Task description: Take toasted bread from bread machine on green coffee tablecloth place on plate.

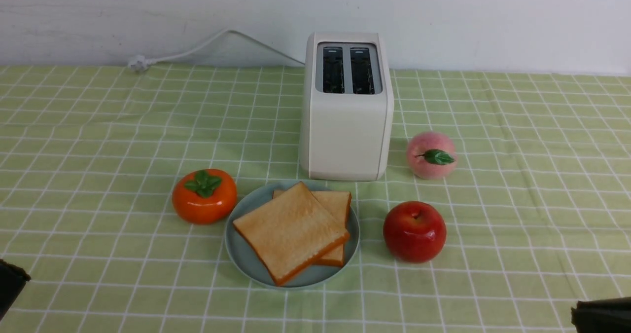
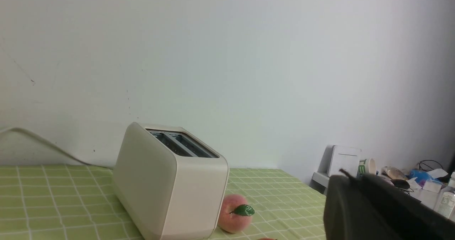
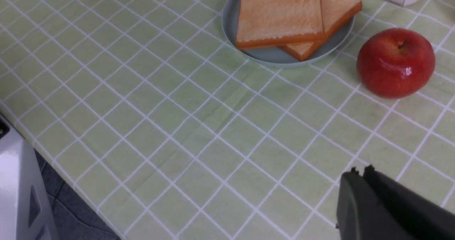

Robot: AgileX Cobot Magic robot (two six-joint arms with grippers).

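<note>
Two toasted bread slices (image 1: 291, 230) lie overlapping on the pale blue-grey plate (image 1: 241, 251), in front of the cream-white bread machine (image 1: 346, 121) on the green coffee tablecloth (image 1: 98, 140). Both toaster slots look empty. The top slice (image 3: 279, 14) covers part of the lower one (image 3: 336, 7) on the plate (image 3: 270, 57). My left gripper (image 1: 10, 281) is at the near left edge, my right gripper (image 1: 599, 315) at the near right corner, both far from the plate. Both are shut and empty, the left (image 2: 346, 174) and the right (image 3: 359, 170). The toaster also shows in the left wrist view (image 2: 167, 183).
An orange persimmon (image 1: 203, 196) sits left of the plate, a red apple (image 1: 414, 231) right of it, a peach (image 1: 431, 155) right of the toaster. The white cord (image 1: 197, 49) runs back left along the wall. The table's near edge (image 3: 71, 183) shows in the right wrist view.
</note>
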